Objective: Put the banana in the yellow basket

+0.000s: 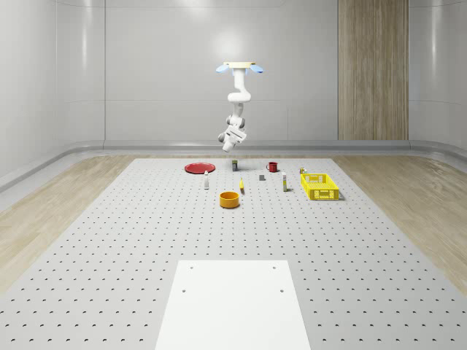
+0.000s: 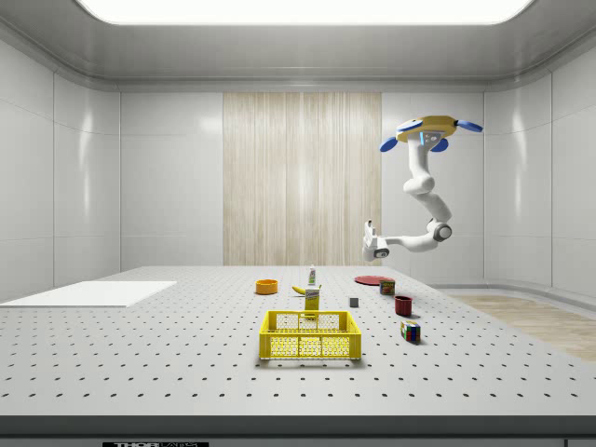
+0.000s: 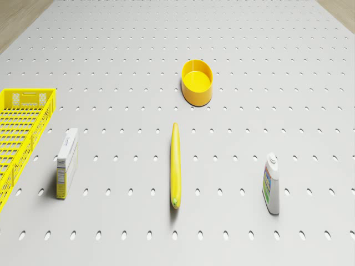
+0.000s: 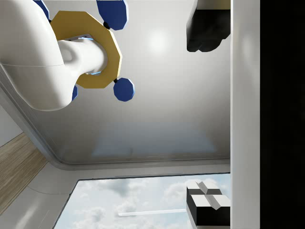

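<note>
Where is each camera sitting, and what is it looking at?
Whole-scene view: high at the table's near end; shows the hovering drone, arm and end effector.
Side view: beside the table, yellow basket nearest; shows the same robot.
Drone view: looks down at the banana; shares the basket.
Wrist view: looks upward at the drone's underside.

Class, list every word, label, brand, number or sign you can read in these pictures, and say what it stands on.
No text can be read.
White box lying beside the yellow basket: print on its side, too small to read.
White bottle: coloured label, blurred.
Side view, dark strip below the table edge: white marks, cut off and unreadable.
Banana and yellow bowl: no marking seen.
</note>
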You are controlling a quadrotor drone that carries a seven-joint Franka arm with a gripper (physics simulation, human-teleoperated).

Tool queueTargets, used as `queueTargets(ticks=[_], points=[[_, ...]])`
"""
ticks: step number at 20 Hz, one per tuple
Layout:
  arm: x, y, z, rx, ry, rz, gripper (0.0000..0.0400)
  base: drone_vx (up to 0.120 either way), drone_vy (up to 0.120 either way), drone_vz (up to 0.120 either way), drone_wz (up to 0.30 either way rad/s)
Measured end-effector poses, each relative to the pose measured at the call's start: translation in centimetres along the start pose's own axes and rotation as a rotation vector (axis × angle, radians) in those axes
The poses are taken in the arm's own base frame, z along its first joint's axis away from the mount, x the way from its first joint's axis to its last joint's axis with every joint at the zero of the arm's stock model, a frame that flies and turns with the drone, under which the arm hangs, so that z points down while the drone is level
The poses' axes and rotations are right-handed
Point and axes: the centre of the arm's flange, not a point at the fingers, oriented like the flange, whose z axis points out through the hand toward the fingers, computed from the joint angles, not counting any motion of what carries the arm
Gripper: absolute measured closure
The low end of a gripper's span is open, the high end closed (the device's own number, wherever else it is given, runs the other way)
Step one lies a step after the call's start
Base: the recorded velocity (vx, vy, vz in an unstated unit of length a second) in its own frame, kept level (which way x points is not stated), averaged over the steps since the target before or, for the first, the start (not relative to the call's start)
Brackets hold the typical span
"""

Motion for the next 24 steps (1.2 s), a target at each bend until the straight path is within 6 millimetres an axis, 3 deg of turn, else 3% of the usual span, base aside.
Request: queueTargets(ticks=[4,9,12,15,24], points=[[-3.7,-3.6,1.5,-0.384,0.385,-0.012,0.0,0.12,0.0,0.0,0.0],[-7.0,-6.7,8.2,-0.983,0.981,-0.029,0.0,0.12,0.0,-0.104,0.0],[-7.0,-6.6,12.2,-1.269,1.264,-0.038,0.0,0.12,0.0,-0.12,0.0],[-6.4,-5.9,14.7,-1.459,1.455,-0.047,0.0,0.12,0.0,-0.12,0.0],[-5.2,-4.6,17.2,-1.682,1.682,-0.062,0.0,0.12,0.0,-0.12,0.0]])
